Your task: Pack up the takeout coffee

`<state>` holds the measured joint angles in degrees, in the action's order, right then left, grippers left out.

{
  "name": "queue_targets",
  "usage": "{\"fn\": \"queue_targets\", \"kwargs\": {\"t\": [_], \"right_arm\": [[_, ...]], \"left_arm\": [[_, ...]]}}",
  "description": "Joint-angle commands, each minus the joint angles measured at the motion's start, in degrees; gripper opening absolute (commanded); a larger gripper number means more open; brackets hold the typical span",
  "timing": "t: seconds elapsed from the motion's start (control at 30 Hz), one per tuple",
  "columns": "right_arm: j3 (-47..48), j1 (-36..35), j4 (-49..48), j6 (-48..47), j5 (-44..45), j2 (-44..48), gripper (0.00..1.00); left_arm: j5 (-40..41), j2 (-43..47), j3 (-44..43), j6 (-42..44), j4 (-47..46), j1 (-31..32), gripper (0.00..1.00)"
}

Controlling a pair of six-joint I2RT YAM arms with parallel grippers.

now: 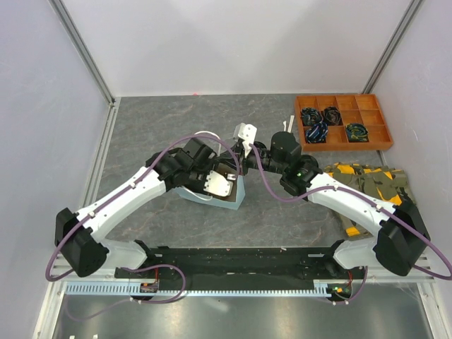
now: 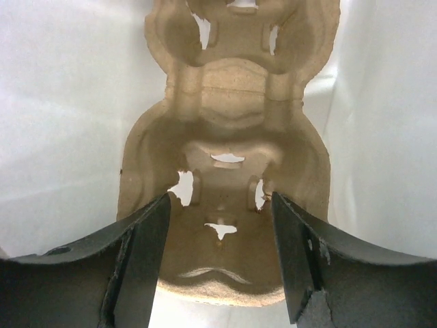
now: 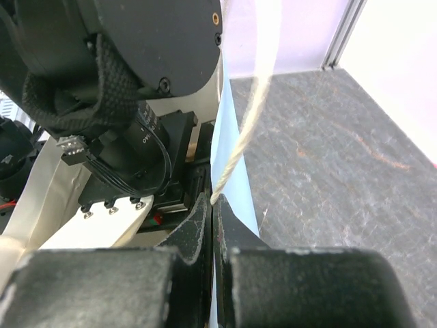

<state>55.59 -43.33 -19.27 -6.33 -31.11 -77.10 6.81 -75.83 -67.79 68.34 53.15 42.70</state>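
**A:** Where's the takeout coffee?

**B:** I can't tell. No view shows the cup or its lid.

**A:** What does the left wrist camera see?

**B:** It looks down at a tan moulded-pulp carrier (image 2: pixel 232 123) lying between pale walls, apparently the inside of the paper bag (image 2: pixel 61 102). Both wells show only bare pulp and cut-outs. The left claw (image 2: pixel 218 205) is over the nearer well with its fingers (image 2: pixel 147 246) spread wide apart, gripping nothing.

**A:** And the right claw?

**B:** The right claw (image 3: pixel 213 212) is pressed together on the light-blue edge of the paper bag, with the paper pinched between the pads. A white cord handle (image 3: pixel 249 116) runs down to just above the fingertips.

**A:** And from above?

**B:** The paper bag (image 1: pixel 239 192) stands mid-tabletop (image 1: pixel 155 120), and both arms meet over it. The left wrist covers most of the bag's mouth.

**A:** Any brand or writing?

**B:** Nothing I can read. The bag's visible side looks plain. A yellow and olive camouflage-patterned cloth at the right edge carries no writing that I can make out.

**A:** Anything else?

**B:** An orange compartment tray (image 1: pixel 381 141) sits at the far right, with dark coiled bundles (image 1: pixel 316 115) in some of its compartments.
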Motion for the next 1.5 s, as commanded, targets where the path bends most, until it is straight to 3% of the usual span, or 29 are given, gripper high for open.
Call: {"fn": "queue_targets", "kwargs": {"t": [0.0, 0.33, 0.67, 0.77, 0.9, 1.13, 1.47], "right_arm": [[1.6, -0.4, -0.5, -2.3, -0.9, -0.8, 0.00], [0.3, -0.4, -2.0, -3.6, -2.1, -0.4, 0.00], [0.0, -0.8, -2.3, -3.9, -3.8, -0.2, 0.00], [0.7, -1.1, -1.7, -3.5, -4.0, -0.2, 0.00], [2.1, -1.1, -1.3, -1.1, -4.4, -1.6, 0.00], [5.6, -1.1, 0.5, 2.4, -4.7, -3.8, 0.00], [8.4, -0.8, 5.1, 2.5, -6.5, -4.8, 0.00]], "left_arm": [[-4.0, 4.9, -2.9, -3.5, -3.3, -1.6, 0.71], [-6.5, 17.9, 5.0, -6.9, -13.5, -4.6, 0.73], [-12.0, 26.7, 9.5, -9.4, -13.9, -4.8, 0.74], [-11.1, 25.1, 7.7, -7.0, -10.4, -4.8, 0.61], [-11.4, 17.0, 1.3, -3.6, 3.9, -4.8, 0.49], [-10.9, 7.5, -7.8, -0.3, 14.2, -4.8, 0.43], [-1.7, 0.4, -8.3, 2.7, 21.6, -4.9, 0.42]]}}
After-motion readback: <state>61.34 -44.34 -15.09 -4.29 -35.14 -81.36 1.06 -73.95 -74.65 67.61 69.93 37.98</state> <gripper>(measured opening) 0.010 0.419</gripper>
